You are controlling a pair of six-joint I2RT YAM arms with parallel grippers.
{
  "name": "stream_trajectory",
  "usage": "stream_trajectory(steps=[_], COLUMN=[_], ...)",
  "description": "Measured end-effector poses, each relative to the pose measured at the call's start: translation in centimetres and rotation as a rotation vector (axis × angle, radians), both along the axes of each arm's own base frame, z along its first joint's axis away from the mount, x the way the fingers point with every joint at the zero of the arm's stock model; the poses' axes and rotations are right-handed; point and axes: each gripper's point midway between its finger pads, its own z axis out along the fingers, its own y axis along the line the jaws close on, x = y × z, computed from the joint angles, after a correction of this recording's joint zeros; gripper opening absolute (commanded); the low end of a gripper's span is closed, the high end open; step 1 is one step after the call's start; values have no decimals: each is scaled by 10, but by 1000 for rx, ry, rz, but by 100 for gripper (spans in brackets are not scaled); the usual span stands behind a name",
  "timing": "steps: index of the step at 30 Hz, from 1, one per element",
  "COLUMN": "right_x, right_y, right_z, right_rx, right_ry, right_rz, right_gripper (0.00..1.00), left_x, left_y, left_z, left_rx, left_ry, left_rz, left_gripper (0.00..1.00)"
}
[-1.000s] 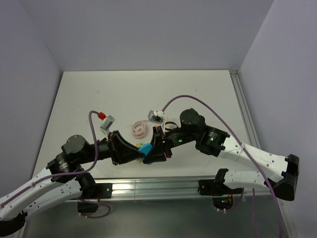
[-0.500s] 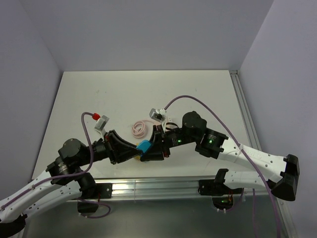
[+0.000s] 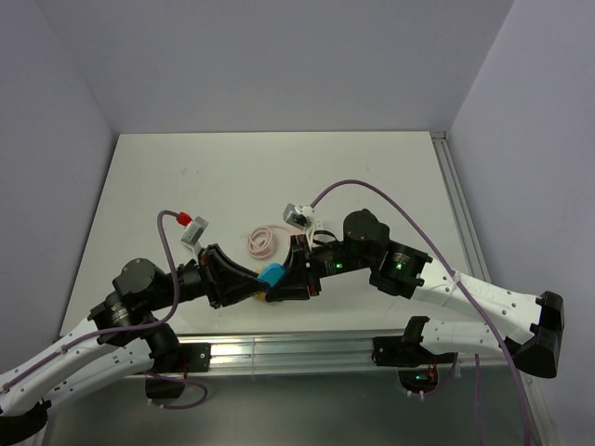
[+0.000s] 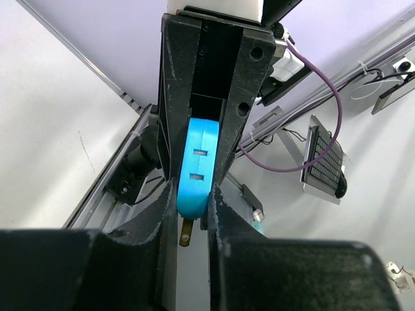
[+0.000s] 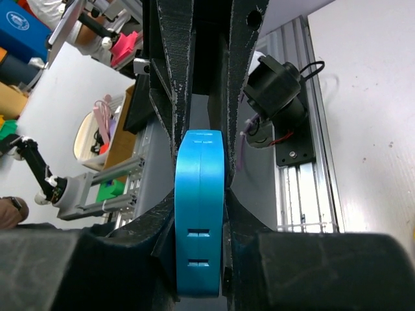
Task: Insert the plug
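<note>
1. arms reach inward from both sides and meet high over the near edge of the white table (image 3: 279, 167), forearms almost level, wrists turned toward each other.
2. left gripper (image 3: 260, 284) comes from the left, its two black fingers pressed against the flat sides of the blue plug (image 3: 272, 275).
3. right gripper (image 3: 287, 279) comes from the right and pinches the same blue plug, jaws tight on its sides, so the plug sits clamped between both grippers, lifted off the table.
4. two small slots show on the plug's narrow edge, and in the left wrist view a brass prong (image 4: 186, 232) pokes out just under it.
5. writing: a white mark on a blue object (image 5: 18, 23) in the corner of the right wrist view is too small to read.
6. a pink coiled cable (image 3: 262, 241) lies on the table just behind the grippers.
7. an aluminium rail (image 3: 307, 346) runs along the table's near edge; pale lilac walls close in the back and sides.
</note>
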Motion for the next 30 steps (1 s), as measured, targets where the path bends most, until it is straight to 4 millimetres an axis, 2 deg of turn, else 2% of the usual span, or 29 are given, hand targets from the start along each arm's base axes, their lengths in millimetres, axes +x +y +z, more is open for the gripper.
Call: stream_trajectory(steps=[1,2,4,5,6,7,10,18,22,24,25,30], right_x=[-1,-1,-3,-5,-5,-6,-5,-6,-6,-5,-5,-5], right_y=[0,0,0,-1,-1,-1,0,3,4,4,3,2], right_z=[0,0,1,2,3,4,4,2,-2,-3,-3,1], right_rx=[0,0,5,12,16,21,23,20,4,-4,-6,-22], right_ry=[1,1,-4,-8,-11,-13,-14,-7,5,12,12,4], right_rz=[3,6,21,31,37,40,41,55,60,58,58,54], right_gripper=[0,0,0,0,0,0,0,0,0,12,22,38], left_x=[0,0,2,3,4,4,2,1,0,-1,-2,-1], left_y=[0,0,1,2,3,6,12,12,10,10,10,9], left_z=[0,-1,-4,-7,-8,-7,-2,-1,1,1,1,3], left_rx=[1,3,16,26,28,24,4,-1,-4,-4,-4,-10], left_ry=[0,-1,8,23,32,33,24,23,21,14,11,11], left_rz=[0,1,13,24,34,44,53,51,38,33,30,29], left_gripper=[27,46,61,62,59,49,41,41,0,0,0,0])
